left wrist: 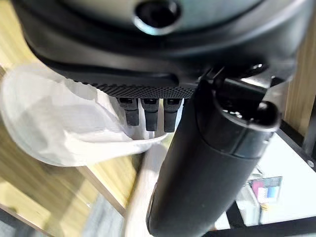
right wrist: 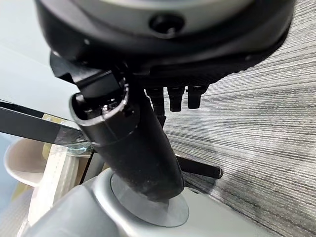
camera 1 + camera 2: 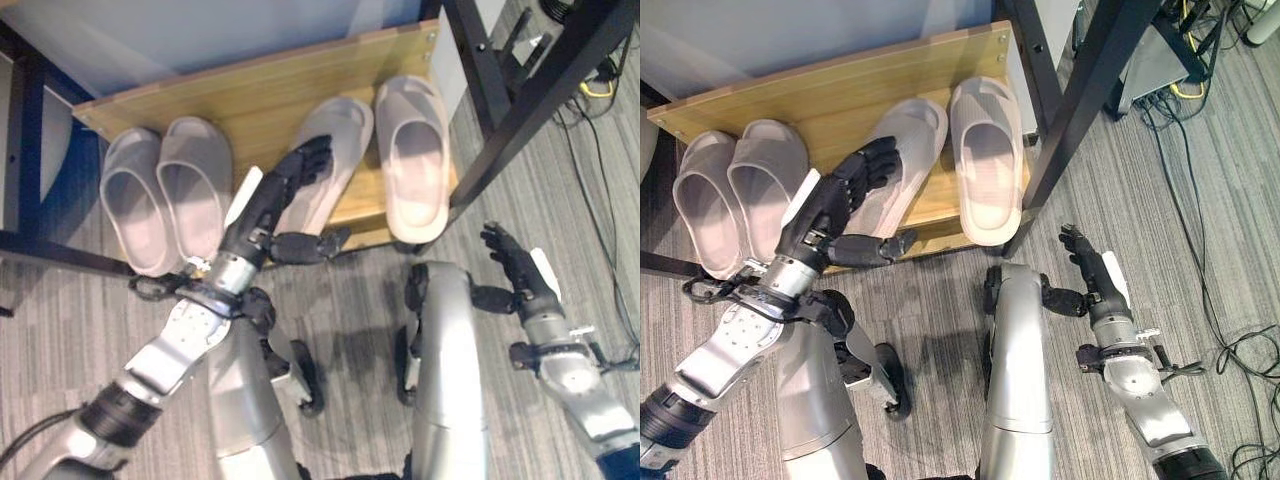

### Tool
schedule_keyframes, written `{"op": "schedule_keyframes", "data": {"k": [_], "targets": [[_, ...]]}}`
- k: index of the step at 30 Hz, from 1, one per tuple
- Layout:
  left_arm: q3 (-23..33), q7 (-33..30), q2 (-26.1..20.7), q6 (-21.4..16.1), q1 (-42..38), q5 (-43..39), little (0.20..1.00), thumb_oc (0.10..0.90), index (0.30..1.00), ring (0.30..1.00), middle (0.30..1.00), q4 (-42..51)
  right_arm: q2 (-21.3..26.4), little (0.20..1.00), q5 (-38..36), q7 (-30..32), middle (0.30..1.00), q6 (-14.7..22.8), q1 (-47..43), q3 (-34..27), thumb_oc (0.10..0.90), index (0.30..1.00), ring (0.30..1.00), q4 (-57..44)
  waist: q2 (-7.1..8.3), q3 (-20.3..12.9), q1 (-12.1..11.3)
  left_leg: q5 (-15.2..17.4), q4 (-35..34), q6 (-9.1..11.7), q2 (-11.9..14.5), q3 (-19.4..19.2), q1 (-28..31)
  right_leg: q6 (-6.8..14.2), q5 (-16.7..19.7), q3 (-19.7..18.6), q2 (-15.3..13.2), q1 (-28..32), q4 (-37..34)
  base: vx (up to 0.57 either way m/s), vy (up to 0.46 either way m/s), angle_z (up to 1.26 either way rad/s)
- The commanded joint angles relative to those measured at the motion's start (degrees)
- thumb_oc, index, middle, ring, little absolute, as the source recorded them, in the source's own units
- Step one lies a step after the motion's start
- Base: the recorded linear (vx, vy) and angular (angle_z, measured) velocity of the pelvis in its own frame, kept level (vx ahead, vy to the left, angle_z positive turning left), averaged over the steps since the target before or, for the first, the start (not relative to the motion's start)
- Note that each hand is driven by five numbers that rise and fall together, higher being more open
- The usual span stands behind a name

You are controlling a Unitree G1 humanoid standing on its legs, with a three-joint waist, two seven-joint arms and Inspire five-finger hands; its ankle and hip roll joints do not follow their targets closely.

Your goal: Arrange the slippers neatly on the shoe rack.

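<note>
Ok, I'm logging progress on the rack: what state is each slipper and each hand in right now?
Left pair of slippers: side by side, straight, on the shoe rack.
Angled slipper: tilted, under the left hand.
Rightmost slipper: straight, heel overhanging the front edge.
Left hand: open, fingers resting on the angled slipper.
Right hand: open, holding nothing, over the floor.

Four pale grey-beige slippers sit on the wooden shoe rack (image 3: 260,95) in the upper half of the frame. The left pair (image 3: 165,190) lies side by side, touching, heels hanging over the front edge. To the right, the tilted slipper (image 3: 330,160) leans its toe toward the straight slipper (image 3: 412,155), whose heel also juts past the rack's front edge.
</note>
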State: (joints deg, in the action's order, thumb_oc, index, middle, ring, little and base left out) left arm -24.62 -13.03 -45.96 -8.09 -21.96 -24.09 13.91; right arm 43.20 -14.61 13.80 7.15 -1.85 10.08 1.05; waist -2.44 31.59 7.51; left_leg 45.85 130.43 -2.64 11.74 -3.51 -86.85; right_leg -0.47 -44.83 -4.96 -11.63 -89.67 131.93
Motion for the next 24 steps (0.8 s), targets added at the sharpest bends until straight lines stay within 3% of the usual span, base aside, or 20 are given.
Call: {"op": "schedule_keyframes", "data": {"k": [1, 7, 13, 19, 24], "targets": [[-1.6, 0.7, 3.3, -4.6, -9.5, 0.6, 0.9, 0.8, 0.9, 0.9, 0.9, 4.9, 1.7, 0.9, 0.8, 0.0, 0.9, 5.4, -7.2, 0.3, 0.8, 0.9, 0.9, -7.6, 0.16, -1.8, -1.1, -4.5, -7.5, 4.4, -2.8, 4.9, -3.1, 0.4, 0.4, -5.5, -5.1, -0.3, -4.0, 0.0, 0.0, 0.0], [-4.8, -0.5, 6.5, -4.8, -14.1, 1.4, 0.9, 0.8, 0.9, 0.9, 0.9, 2.5, 1.3, 0.9, 1.5, 0.4, 0.9, 5.1, -9.0, 2.2, 0.8, 0.9, 0.9, -7.1, 0.4, -1.8, -0.9, -4.7, -7.6, 4.5, -3.1, 4.8, -3.1, 0.3, 0.4, -5.6, -5.1, -0.3, -3.8, 0.0, 0.0, 0.0], [-4.4, -1.3, 6.6, -5.4, -15.3, 1.4, 0.9, 0.8, 0.9, 0.9, 0.9, 1.1, 1.2, 0.9, 1.7, 0.9, 0.9, 5.2, -9.8, 2.7, 0.8, 0.9, 0.9, -6.2, 0.19, -1.8, -1.1, -4.9, -7.8, 4.7, -3.2, 4.9, -3.1, 0.1, 0.4, -5.3, -5.2, -0.3, -3.9, 0.0, 0.0, 0.0], [-0.6, -2.1, 4.2, -6.9, -12.3, -0.2, 0.9, 0.8, 0.9, 0.9, 0.9, 3.3, 1.2, 0.9, 1.7, 0.9, 0.9, 5.5, -8.7, 1.9, 0.8, 0.9, 0.9, -6.8, 0.0, -1.8, -1.5, -5.0, -7.9, 4.9, -3.2, 5.2, -3.1, -0.1, 0.5, -5.3, -5.2, -0.3, -4.0, 0.0, 0.0, 0.0], [6.1, -3.4, 1.5, -8.6, -6.5, -1.7, 0.9, 0.8, 0.9, 0.9, 0.9, 8.3, 1.0, 0.9, 1.9, 0.9, 0.9, 5.8, -5.7, 0.0, 0.8, 0.9, 0.9, -8.9, -0.2, -1.8, -2.2, -5.0, -8.2, 5.1, -3.4, 5.3, -3.1, -0.3, 0.4, -5.0, -5.2, -0.3, -4.0, 0.0, 0.0, 0.0]]}}
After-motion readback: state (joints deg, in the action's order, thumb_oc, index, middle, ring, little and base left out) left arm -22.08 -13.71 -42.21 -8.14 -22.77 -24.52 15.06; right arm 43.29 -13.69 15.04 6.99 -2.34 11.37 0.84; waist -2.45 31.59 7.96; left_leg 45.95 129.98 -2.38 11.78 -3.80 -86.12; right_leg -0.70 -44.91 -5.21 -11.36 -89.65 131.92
